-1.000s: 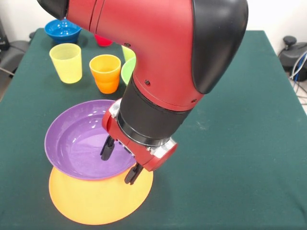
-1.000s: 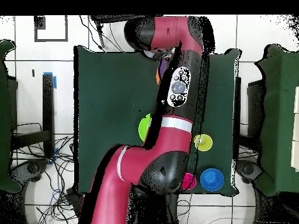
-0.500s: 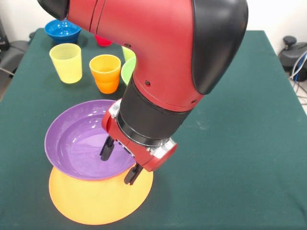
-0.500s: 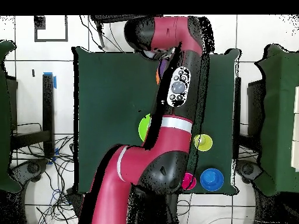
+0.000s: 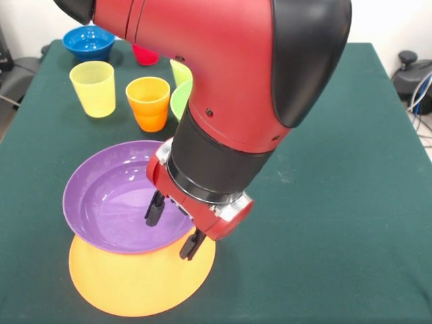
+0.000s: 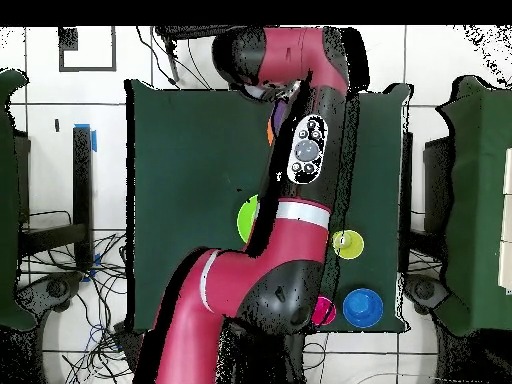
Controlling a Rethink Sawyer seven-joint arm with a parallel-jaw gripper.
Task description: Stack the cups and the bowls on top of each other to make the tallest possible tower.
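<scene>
From straight above, the red arm [image 6: 300, 160] pretty much hogs the green table [image 6: 180, 170], running from the bottom edge up to the far end, so most of the stuff under it is hidden. What does peek out: a lime green bowl [image 6: 245, 218] on its left side, a yellow cup [image 6: 348, 243] on its right. Down near the base sit a blue bowl [image 6: 362, 307] and a sliver of red cup [image 6: 325, 312] just beside it.

A dark green counter [image 5: 337, 202] fills most of the front view, with a pale wall [image 5: 391, 20] along the top edge. Cables [image 5: 418, 94] hang at the right edge. From overhead, a white tiled floor [image 6: 180, 60] surrounds the counter, with tangled cables [image 6: 90, 300] at lower left and blue tape [image 6: 93, 137] at left.
</scene>
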